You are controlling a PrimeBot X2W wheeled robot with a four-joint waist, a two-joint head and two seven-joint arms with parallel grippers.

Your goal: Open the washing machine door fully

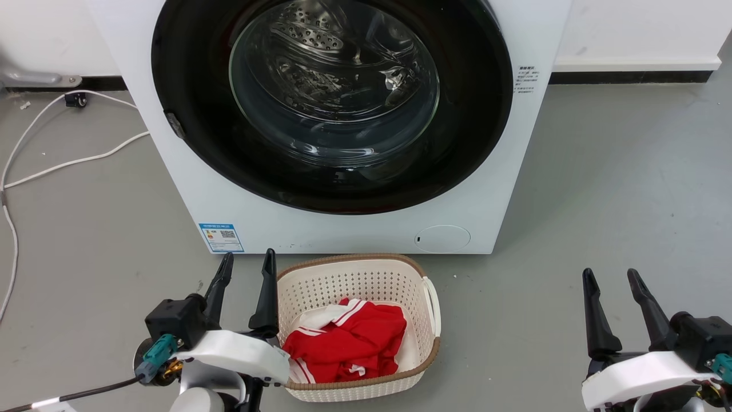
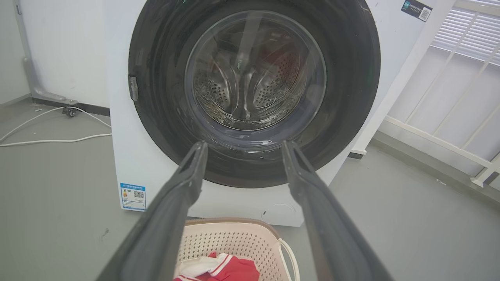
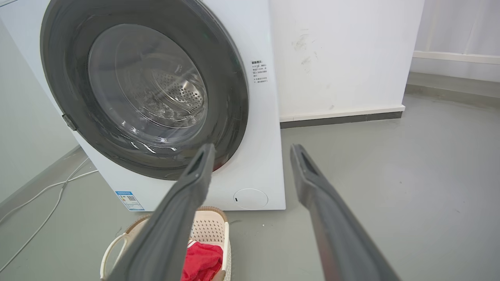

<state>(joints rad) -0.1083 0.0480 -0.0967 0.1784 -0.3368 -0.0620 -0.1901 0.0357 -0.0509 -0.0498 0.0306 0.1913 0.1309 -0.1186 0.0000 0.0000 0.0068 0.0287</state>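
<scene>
The white washing machine (image 1: 189, 143) (image 2: 117, 117) (image 3: 261, 128) stands ahead on the grey floor. Its round glossy black washing machine door (image 1: 189, 103) (image 2: 164, 78) (image 3: 70, 97) lies flat against the front, closed, with the clear glass bowl (image 1: 334, 86) at its centre and a small latch tab (image 1: 174, 124) on its left rim. My left gripper (image 1: 247, 266) (image 2: 242, 150) is open at the lower left, well short of the door. Open too, my right gripper (image 1: 612, 280) (image 3: 252, 152) hovers over bare floor at the lower right. Neither touches the machine.
A cream perforated basket (image 1: 423, 309) (image 2: 234, 234) (image 3: 213, 228) holding red-and-white clothes (image 1: 349, 340) sits on the floor just before the machine, beside my left gripper. White cables (image 1: 63, 163) trail along the floor at left. A white railing (image 2: 449, 117) stands to the machine's right.
</scene>
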